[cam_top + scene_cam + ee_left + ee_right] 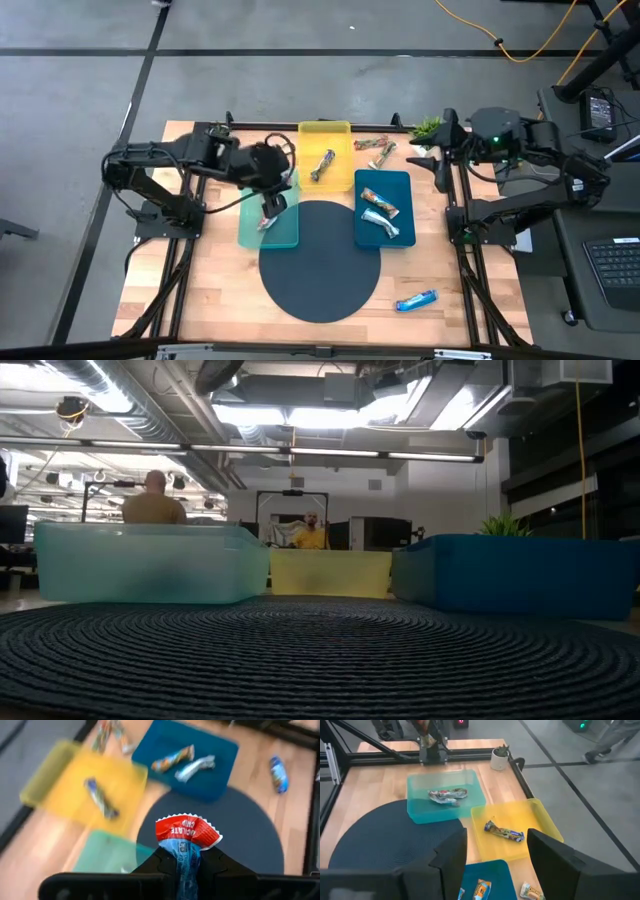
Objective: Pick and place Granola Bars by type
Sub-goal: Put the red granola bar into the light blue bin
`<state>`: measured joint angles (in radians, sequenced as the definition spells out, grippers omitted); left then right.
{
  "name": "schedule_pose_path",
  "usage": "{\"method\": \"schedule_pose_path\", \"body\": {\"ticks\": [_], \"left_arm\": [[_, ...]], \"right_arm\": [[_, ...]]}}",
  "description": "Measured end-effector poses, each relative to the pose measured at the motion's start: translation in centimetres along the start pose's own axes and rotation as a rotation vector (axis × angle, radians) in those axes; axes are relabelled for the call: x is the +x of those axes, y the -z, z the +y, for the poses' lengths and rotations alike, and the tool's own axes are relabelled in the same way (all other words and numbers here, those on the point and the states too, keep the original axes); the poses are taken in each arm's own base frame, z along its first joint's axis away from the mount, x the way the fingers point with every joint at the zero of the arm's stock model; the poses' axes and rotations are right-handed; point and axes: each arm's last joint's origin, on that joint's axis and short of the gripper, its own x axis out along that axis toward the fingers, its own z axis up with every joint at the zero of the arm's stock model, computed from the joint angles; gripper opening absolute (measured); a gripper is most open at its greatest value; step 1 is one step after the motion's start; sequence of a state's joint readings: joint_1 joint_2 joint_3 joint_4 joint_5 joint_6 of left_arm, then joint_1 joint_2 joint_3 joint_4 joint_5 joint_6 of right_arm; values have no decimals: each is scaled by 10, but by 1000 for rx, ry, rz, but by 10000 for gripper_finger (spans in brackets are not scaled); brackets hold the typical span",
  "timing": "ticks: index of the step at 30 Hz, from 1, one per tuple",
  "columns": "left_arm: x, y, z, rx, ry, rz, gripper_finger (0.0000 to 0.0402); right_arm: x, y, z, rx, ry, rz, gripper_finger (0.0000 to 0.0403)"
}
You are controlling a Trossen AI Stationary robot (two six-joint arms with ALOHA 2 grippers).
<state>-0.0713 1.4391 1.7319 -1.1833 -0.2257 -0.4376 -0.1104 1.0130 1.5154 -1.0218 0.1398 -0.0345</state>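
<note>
My left gripper (268, 207) hangs over the pale teal tray (268, 228), shut on a red-and-blue granola bar (187, 831). A silver bar (447, 795) lies in that teal tray. The yellow tray (325, 140) holds one dark bar (322, 165), and the blue tray (384, 232) holds an orange bar (380, 203) and a silver bar (382, 222). Two more bars (375, 147) lie on the wood behind the blue tray. A blue-white bar (416, 299) lies near the front right. My right gripper (497, 852) waits open at the right edge, with nothing between its fingers. My left gripper pinches the bar's blue middle part (186, 856) between its two fingers (156, 862), just behind the red crimped end (188, 827), which sticks out past the fingertips. The fingers slant downward. The bar is lifted clear, above the teal tray and the mat's edge.
A dark round woven mat (320, 262) covers the table's middle front, with the three trays around its far side. A small potted plant (428, 127) stands at the far right corner. People show in the room beyond the table in the low view.
</note>
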Motion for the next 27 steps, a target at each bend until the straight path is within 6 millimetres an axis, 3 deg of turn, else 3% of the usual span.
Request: {"method": "schedule_pose_path", "body": {"ticks": [8,16,27], "left_arm": [[42,38,-10,-31,-11,184,22],[73,57,-9,-48,-9,234,23],[124,94,10,-45,61,348,22]], "right_arm": [[4,-1,1,-27,-1,12,208],[9,-2,1,-54,-1,18,208],[9,-1,1,-26,-2,32,208]]}}
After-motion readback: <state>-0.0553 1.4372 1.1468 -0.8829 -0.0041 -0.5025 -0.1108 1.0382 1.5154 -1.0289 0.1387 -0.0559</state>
